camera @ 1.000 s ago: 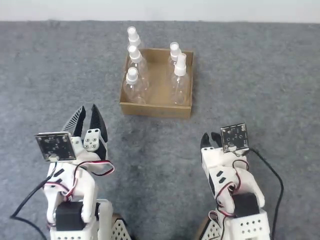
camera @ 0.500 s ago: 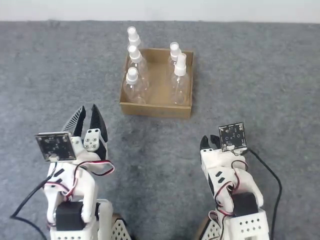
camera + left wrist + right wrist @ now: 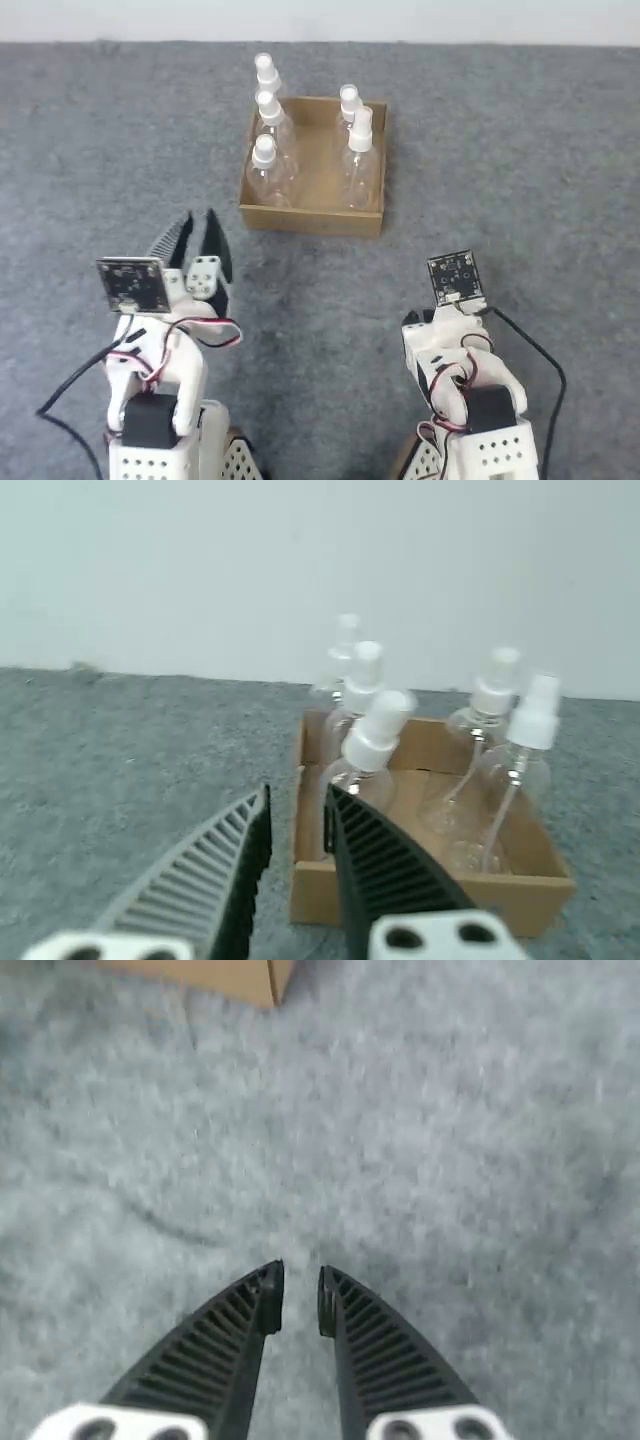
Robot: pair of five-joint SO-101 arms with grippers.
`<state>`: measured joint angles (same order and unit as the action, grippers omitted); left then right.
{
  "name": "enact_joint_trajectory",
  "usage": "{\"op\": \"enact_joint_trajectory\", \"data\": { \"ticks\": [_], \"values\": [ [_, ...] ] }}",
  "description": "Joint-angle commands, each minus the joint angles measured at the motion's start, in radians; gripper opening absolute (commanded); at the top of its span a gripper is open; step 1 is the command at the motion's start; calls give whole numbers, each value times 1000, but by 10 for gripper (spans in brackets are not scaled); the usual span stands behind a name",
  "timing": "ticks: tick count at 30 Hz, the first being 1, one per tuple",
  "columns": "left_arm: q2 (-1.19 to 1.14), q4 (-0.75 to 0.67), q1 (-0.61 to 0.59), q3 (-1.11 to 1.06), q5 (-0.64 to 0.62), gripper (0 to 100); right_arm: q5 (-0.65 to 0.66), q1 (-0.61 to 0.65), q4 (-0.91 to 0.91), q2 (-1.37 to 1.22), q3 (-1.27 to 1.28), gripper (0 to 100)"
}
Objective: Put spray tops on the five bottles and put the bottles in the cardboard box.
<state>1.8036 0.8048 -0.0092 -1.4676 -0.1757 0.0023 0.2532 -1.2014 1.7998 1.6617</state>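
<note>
Bright, even, diffuse light, with faint soft shadows around the cardboard box point(image 3: 312, 215) on the mat point(image 3: 520, 150).

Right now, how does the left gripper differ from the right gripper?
The left gripper is aimed roughly level at the cardboard box and its bottles; the right gripper points down at grey carpet. From above, the left gripper sits closer to the box; the right gripper is tucked under its camera board. Both are empty and slightly open.
</note>
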Motion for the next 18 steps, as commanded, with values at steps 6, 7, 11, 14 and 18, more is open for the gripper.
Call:
{"op": "enact_joint_trajectory", "data": {
  "ticks": [6,7,11,14,18],
  "values": [
    [14,-28,46,-5,11,82,11,-13,-108,15,20,34],
    [14,-29,46,-18,11,82,11,-13,-108,15,20,34],
    [14,-26,46,-74,11,81,11,-8,-108,15,20,34],
    [14,-29,46,-130,11,81,11,-8,-108,15,20,34],
    [14,-29,46,-202,11,81,11,-8,-108,15,20,34]
  ]
}}
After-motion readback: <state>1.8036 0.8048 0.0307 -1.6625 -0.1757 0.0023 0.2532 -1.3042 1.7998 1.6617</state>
